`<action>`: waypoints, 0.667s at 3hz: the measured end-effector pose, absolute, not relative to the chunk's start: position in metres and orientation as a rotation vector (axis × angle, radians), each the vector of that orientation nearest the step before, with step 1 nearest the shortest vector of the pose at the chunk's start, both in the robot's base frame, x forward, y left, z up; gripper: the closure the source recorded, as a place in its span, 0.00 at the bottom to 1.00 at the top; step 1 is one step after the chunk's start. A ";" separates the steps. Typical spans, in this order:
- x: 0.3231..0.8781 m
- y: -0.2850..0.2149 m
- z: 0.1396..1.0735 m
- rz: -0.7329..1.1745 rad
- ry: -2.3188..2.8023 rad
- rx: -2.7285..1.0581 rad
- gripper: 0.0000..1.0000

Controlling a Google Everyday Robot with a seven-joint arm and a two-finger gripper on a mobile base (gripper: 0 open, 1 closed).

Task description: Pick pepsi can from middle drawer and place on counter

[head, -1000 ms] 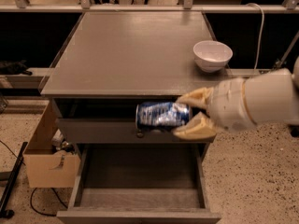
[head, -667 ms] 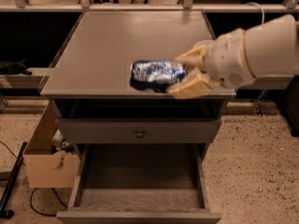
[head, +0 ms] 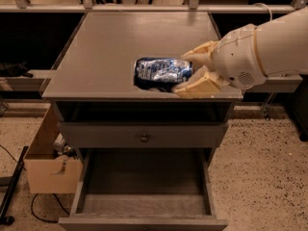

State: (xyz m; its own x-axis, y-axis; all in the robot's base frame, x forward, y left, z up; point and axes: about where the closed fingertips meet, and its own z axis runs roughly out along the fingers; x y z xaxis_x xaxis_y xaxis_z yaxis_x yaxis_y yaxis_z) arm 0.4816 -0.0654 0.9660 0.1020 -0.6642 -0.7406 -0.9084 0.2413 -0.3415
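Cream two-finger end effector pinching dented blue-and-silver soda can sideways, hovering low over front of matte grey worktop.

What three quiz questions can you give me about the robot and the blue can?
1. True or false: the pepsi can lies inside the open middle drawer.
2. How is the pepsi can turned? A) standing upright B) on its side C) crushed flat
3. Fill the gap: the gripper, reaching in from the picture's right, is shut on the can and holds it over the ____.
Key: 1 false; 2 B; 3 counter.
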 end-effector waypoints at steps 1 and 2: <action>0.495 -0.058 0.973 0.326 1.608 -1.523 1.00; 0.546 -0.038 0.973 0.324 1.597 -1.600 1.00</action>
